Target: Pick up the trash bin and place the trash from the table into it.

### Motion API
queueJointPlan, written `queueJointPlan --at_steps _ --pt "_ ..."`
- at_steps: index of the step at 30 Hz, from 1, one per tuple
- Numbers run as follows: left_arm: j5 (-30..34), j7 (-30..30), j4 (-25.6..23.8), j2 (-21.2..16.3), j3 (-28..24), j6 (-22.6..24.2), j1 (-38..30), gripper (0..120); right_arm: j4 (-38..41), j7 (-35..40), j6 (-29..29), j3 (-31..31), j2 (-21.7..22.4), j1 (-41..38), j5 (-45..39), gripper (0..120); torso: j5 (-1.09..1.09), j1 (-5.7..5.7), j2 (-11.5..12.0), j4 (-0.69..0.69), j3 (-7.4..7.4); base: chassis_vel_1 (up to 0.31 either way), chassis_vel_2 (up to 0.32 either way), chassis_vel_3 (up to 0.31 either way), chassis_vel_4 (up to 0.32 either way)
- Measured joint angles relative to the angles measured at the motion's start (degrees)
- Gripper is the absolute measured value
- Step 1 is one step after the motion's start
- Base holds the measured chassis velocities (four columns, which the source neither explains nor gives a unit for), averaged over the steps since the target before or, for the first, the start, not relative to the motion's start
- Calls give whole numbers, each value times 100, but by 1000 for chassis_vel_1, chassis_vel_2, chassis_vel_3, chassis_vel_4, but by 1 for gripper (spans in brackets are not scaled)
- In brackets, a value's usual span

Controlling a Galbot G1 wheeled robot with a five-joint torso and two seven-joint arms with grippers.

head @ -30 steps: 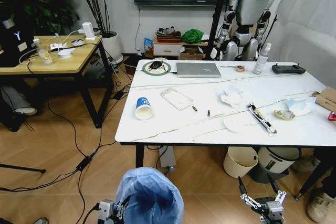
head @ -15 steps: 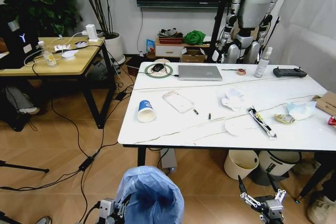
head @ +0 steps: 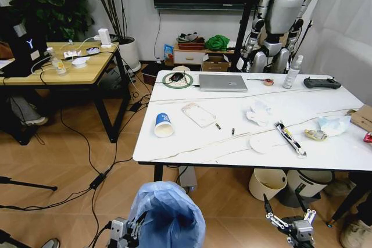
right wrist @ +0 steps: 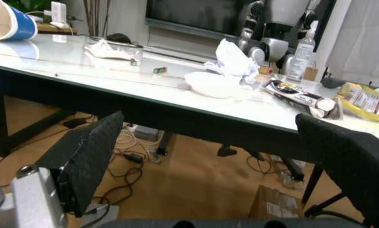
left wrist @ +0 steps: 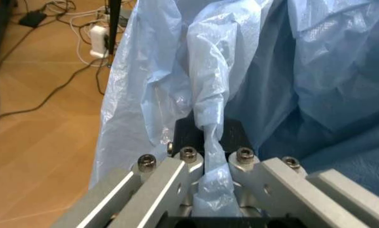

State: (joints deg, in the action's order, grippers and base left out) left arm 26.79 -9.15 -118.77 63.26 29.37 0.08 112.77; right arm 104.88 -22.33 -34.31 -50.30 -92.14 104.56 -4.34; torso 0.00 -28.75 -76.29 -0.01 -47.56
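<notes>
Hanging low in front of the robot, the trash bin (head: pixel 167 216) with its pale-blue bag sits short of the counter (head: pixel 192 149), below its near edge and well apart from the trash on top. The left gripper (left wrist: pixel 210 166) has its fingers (left wrist: pixel 170 178) closed tight on a bunched fold of the bag at the bin's rim. The grip looks to be on thin plastic only, so carrying it smoothly and upright should keep the liner from tearing or slipping out. The paper cup (head: pixel 163 125) lies on its side nearest the bin; tissues (head: pixel 257 111) and wrappers (head: pixel 289 137) lie farther along. The right gripper (head: pixel 290 225) waits low beside the bin, under the counter's edge, its fingers (right wrist: pixel 88 152) spread wide and holding nothing.
</notes>
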Motion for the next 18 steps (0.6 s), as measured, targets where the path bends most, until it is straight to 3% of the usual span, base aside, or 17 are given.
queueJointPlan --at_steps 18 --pt "-51 125 -183 202 110 653 -84 0 328 107 481 210 0 -6 -365 100 -1 23 51 1 29 0 0 0 0"
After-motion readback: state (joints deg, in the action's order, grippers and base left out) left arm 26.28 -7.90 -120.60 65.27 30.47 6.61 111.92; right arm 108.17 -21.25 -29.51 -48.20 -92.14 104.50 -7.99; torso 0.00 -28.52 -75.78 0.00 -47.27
